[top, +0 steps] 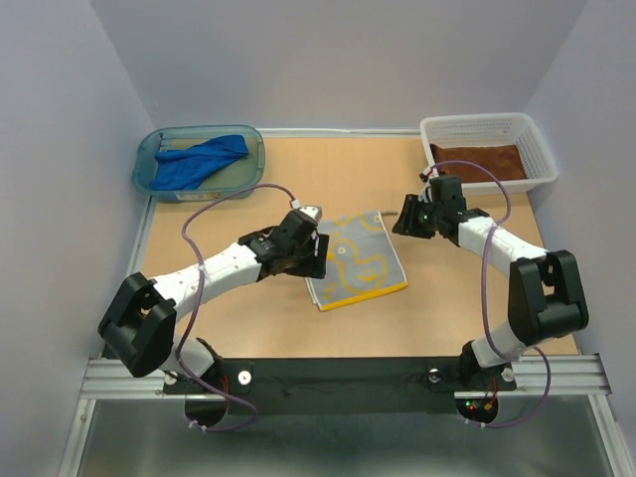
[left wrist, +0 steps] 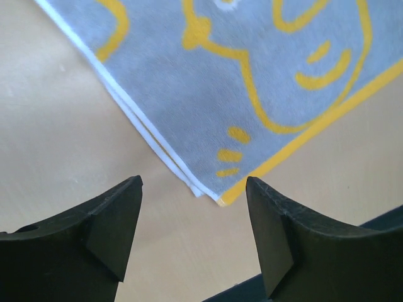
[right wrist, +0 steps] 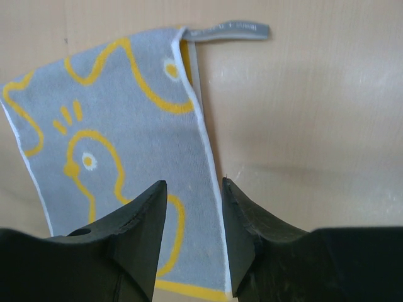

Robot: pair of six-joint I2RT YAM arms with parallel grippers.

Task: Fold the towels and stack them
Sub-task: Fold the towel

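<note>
The yellow-and-grey duck-pattern towel (top: 360,260) lies folded flat at the table's middle. Its near corner (left wrist: 211,192) sits just beyond my left gripper (left wrist: 194,182), which is open and holds nothing. In the top view that gripper (top: 316,254) is at the towel's left edge. My right gripper (top: 405,216) hovers by the towel's right edge (right wrist: 204,145), its jaws apart over the cloth (right wrist: 119,126) with nothing pinched. The blue towel (top: 204,159) lies crumpled in the teal tub. The rust-brown towel (top: 477,161) lies flat in the white basket.
The teal tub (top: 149,149) stands at the back left and the white basket (top: 537,149) at the back right. The towel's grey hang loop (right wrist: 230,30) points onto bare wood. Grey walls close in the table on three sides.
</note>
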